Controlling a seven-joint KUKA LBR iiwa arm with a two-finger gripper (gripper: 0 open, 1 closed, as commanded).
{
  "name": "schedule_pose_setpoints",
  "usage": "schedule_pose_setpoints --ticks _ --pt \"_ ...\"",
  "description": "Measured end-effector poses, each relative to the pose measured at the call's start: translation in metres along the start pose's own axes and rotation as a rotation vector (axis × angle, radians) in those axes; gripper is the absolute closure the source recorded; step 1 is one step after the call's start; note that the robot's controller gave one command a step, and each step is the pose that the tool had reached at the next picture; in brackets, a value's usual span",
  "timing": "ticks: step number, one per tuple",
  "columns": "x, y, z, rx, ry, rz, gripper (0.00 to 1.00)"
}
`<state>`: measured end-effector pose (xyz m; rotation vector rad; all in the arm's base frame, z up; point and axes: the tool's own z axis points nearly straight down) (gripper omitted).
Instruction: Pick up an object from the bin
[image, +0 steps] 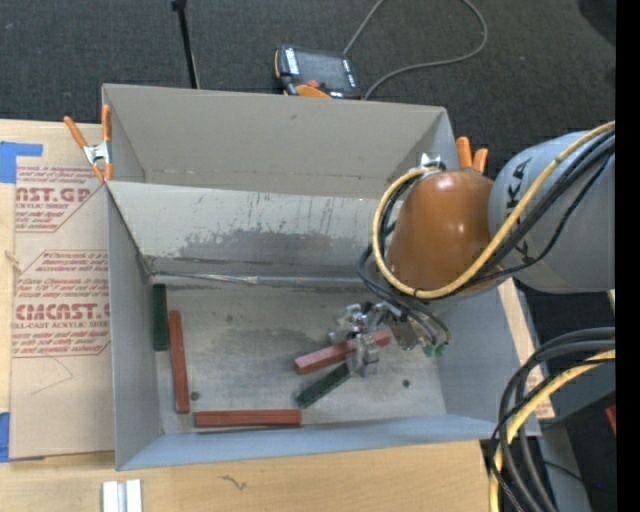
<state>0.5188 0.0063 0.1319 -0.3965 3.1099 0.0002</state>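
My gripper (358, 352) is low in the bin's right half, under the orange wrist cover. Its fingers straddle a red-brown stick (325, 356) that lies slanted on the bin floor. Whether they grip it is not visible. A dark green stick (322, 388) lies just below it, also slanted, touching or nearly touching the fingertips.
Along the bin's left wall lie a dark green stick (159, 318) and an upright red-brown stick (179, 362). Another red-brown stick (247, 419) lies flat along the front wall. The arm and its cables hang over the right side.
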Motion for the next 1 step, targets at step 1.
schedule_pose_setpoints --ticks 1 --pt "0.0077 -0.0014 -0.1268 0.002 -0.004 0.01 1.0"
